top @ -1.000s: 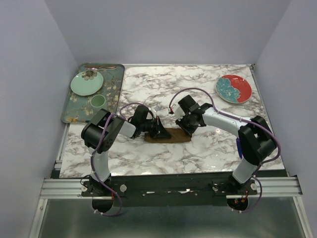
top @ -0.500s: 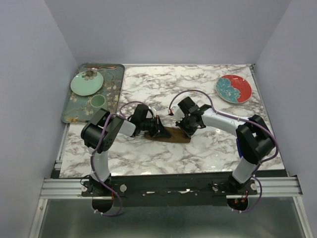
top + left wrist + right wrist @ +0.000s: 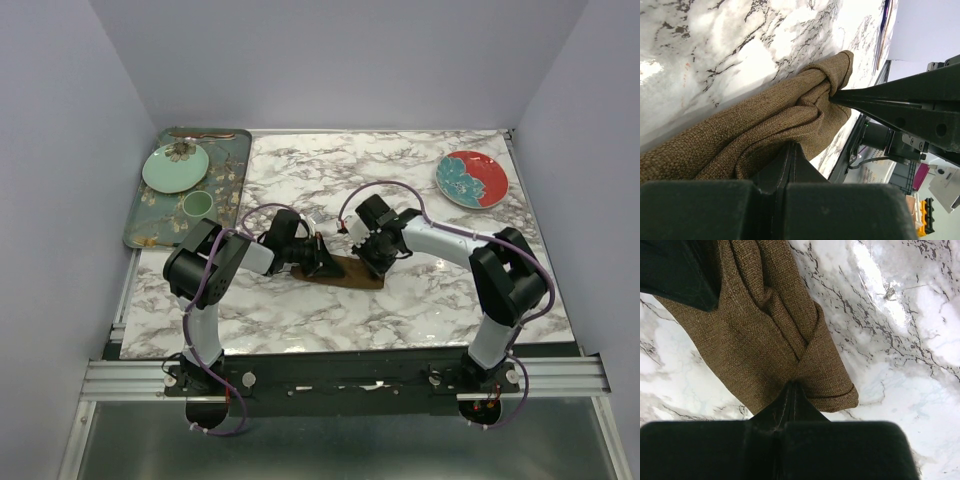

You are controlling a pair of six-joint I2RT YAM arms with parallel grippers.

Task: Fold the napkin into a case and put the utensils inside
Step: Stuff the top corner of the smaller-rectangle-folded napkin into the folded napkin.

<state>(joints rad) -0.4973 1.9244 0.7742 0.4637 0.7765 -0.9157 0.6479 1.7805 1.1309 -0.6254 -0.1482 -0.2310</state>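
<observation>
Left gripper [image 3: 791, 149]: pinching the napkin [image 3: 740, 132] mid-fold — I anchor it.
Right gripper [image 3: 792, 386]: pinching its end; I should fold evenly.

Both arms [image 3: 445, 240] have white links, black joints, looping purple cables [image 3: 385, 183] and a black gripper [image 3: 791, 150].

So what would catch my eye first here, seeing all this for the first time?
The two arms meet mid-table: the left pincer and the right pincer are both shut on a bunched brown napkin lying on the marble table. Next come the red and teal plate at the far right, and the green floral tray at the far left, holding a pale green plate and cup.
</observation>
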